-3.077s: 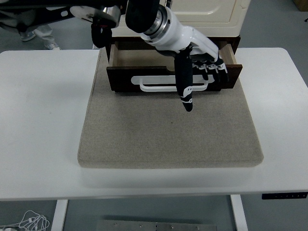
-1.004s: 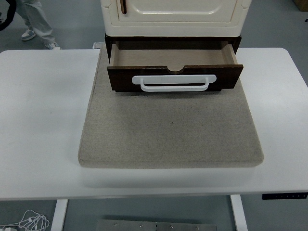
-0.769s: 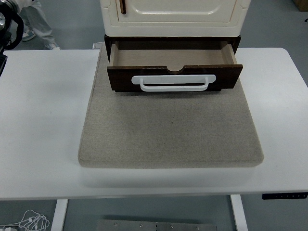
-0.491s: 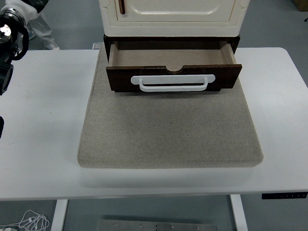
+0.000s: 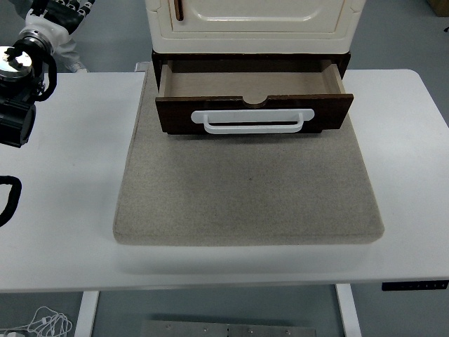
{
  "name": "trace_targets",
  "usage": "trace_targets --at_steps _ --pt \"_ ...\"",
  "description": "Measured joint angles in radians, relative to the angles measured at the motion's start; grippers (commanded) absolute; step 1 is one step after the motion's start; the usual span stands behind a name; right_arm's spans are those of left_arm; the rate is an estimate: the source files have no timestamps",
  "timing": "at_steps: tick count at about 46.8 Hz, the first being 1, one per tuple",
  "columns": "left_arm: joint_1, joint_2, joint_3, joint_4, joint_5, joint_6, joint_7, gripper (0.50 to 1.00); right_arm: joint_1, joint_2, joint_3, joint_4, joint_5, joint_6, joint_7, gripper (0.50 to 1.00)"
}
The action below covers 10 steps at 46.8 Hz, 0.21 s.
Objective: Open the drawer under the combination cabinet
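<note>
The cream combination cabinet point(image 5: 252, 24) stands at the back of the table on a grey felt mat point(image 5: 249, 189). Under it the dark wooden drawer point(image 5: 254, 112) is pulled out toward me, its bare brown inside showing. A white bar handle point(image 5: 254, 121) runs across the drawer front. My left arm point(image 5: 19, 91) is at the left edge, far from the drawer, with its hand point(image 5: 62, 10) raised in the top left corner and cut off by the frame. My right arm is out of view.
The white table point(image 5: 63, 210) reaches well beyond the mat on both sides. A person's legs and shoes point(image 5: 70, 62) show on the floor beyond the table's far left corner.
The hand that hung over the drawer handle has pulled away. My left arm then came back in at the left edge and its hand rose to the top left corner. The drawer stays out.
</note>
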Motion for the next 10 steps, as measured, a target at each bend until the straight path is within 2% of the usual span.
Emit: trace_targets --at_steps 10 --pt "-0.001 -0.023 0.002 0.008 0.002 0.000 -0.001 1.000 0.000 0.000 0.000 0.000 0.000 0.000 0.000 0.926"
